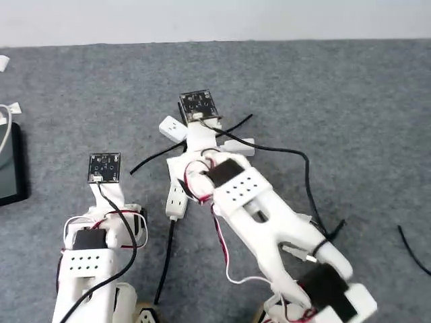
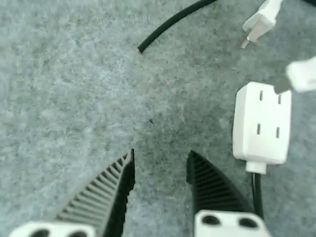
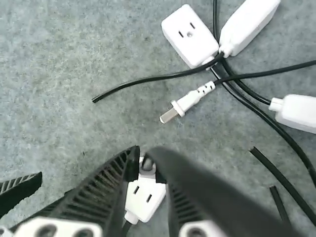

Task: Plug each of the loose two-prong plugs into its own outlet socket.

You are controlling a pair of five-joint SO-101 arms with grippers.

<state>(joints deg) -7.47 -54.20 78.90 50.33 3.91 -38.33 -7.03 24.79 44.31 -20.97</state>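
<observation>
My right gripper (image 3: pixel 142 157) hangs just over a white outlet block (image 3: pixel 143 195) and is shut on a small white plug (image 3: pixel 146 166). Beyond it, a loose two-prong plug (image 3: pixel 185 103) lies on the carpet, with a single-socket cube (image 3: pixel 190 34) farther off. In the high view the right arm (image 1: pixel 236 185) stretches across the middle above the outlet block (image 1: pixel 176 198). My left gripper (image 2: pixel 159 170) is open over bare carpet, beside the same outlet block (image 2: pixel 261 123). A loose plug (image 2: pixel 259 22) lies past it.
Black cables (image 3: pixel 163 76) cross around the outlets, one with a cut end (image 2: pixel 140 48). More white blocks (image 3: pixel 247 19) (image 3: pixel 296 111) lie among them. A dark tablet-like slab (image 1: pixel 10 161) sits at the table's left edge. Grey carpet (image 1: pixel 350 101) covers the table.
</observation>
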